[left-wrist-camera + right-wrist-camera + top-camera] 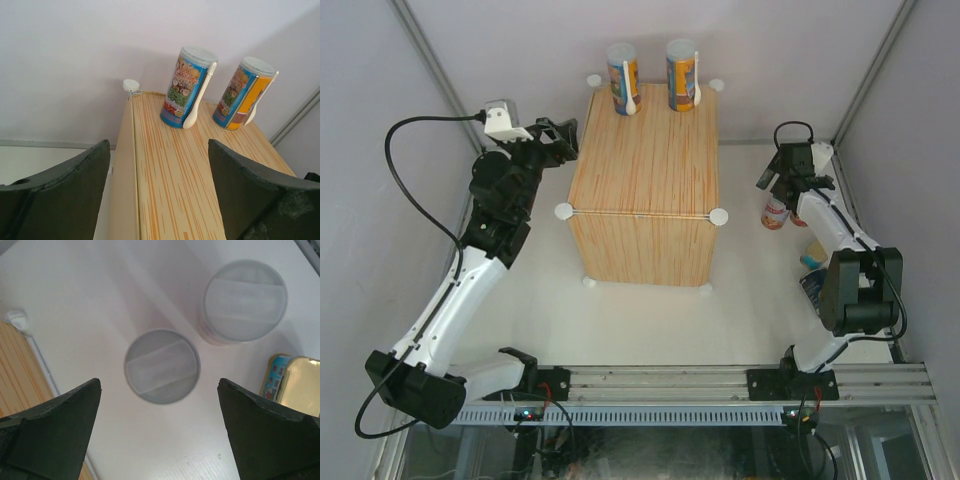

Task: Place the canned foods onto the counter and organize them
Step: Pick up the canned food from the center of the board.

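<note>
Jaws of the right gripper (159, 386) stand wide apart with nothing between them, hanging over a short white-red can with a pale grey lid (162, 366) on the white table (100, 285). The can sits slightly ahead of the fingertips rather than squarely between them. If the gripper drops straight down and closes, it would probably catch only the near rim, and the smooth round wall could slip or tip.

A second short can of the same kind (245, 302) is near on one side, with a flat gold-and-blue tin (300, 385) just beyond it. The wall of the large light wood-grain counter (20, 375) is close on the other side. With the jaws this wide, a finger could knock either one on the way down.

The left gripper (157, 150) is also open and empty. It hovers at the counter's far left edge, beside a white round knob (131, 85).

Two tall blue-and-orange cylinders (187, 90) (242, 95) stand upright at the back of the counter top, each with a white plastic spoon (200, 95) clipped to its side. They are tall and narrow, so a can carried in low could topple them. The knobs could also catch its base.

Every container in view has its lid on, so the contents are hidden. The cylinder labels show printed food pictures and lettering.
</note>
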You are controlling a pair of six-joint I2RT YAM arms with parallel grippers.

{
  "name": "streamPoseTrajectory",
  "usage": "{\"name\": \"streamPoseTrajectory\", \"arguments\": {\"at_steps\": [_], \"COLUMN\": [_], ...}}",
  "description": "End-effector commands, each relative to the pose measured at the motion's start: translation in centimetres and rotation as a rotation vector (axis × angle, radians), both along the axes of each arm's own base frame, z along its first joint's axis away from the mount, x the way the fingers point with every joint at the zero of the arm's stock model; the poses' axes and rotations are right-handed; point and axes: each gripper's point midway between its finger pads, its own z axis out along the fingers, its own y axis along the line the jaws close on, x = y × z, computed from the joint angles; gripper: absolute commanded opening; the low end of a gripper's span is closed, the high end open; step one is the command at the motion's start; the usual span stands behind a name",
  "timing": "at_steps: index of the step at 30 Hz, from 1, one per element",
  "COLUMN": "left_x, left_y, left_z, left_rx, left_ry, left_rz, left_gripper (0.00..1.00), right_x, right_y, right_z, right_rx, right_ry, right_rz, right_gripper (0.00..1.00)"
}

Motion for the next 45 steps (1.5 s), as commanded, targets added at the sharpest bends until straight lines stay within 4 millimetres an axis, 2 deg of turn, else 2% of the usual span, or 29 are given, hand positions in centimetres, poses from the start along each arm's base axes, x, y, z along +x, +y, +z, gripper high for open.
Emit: {"name": "streamPoseTrajectory", "arguments": {"at_steps": [1,11,22,34,38,41,43,45], "left_x": [-0.4,0.0,0.1,0.2,0.2,0.2,0.2,0.2], "left_y": [-0.4,-0.7,-0.7,-0.7,-0.8,-0.7,-0.7,-0.6], "left_z": [0.1,-0.2,-0.3,-0.6,-0.7,-0.8,-0.9,-1.0], "left_rx": [0.025,0.03,0.033,0.028,0.022,0.019,0.019,0.018], "left_ry": [-0.021,-0.016,-0.013,-0.006,-0.005,-0.004,-0.002,-0.002], "left_rz": [-0.024,-0.027,-0.025,-0.025,-0.026,-0.026,-0.023,-0.021], "left_gripper": [0.83,0.83,0.82,0.82,0.82,0.82,0.82,0.82], "right_x": [2.4,3.7,4.0,3.2,3.0,3.0,3.0,3.0], "right_y": [-0.3,-0.6,-0.2,-0.3,-0.2,0.0,0.2,0.4], "right_z": [1.9,0.8,-1.2,-2.1,-2.5,-2.9,-3.2,-3.3], "right_rx": [0.013,0.02,0.038,0.04,0.041,0.05,0.06,0.068], "right_ry": [-0.078,-0.049,-0.008,0.009,0.026,0.036,0.042,0.045], "right_rz": [-0.01,-0.007,-0.001,0.003,0.013,0.024,0.033,0.042], "right_gripper": [0.99,0.99,0.98,0.83,0.76,0.67,0.51,0.29]}}
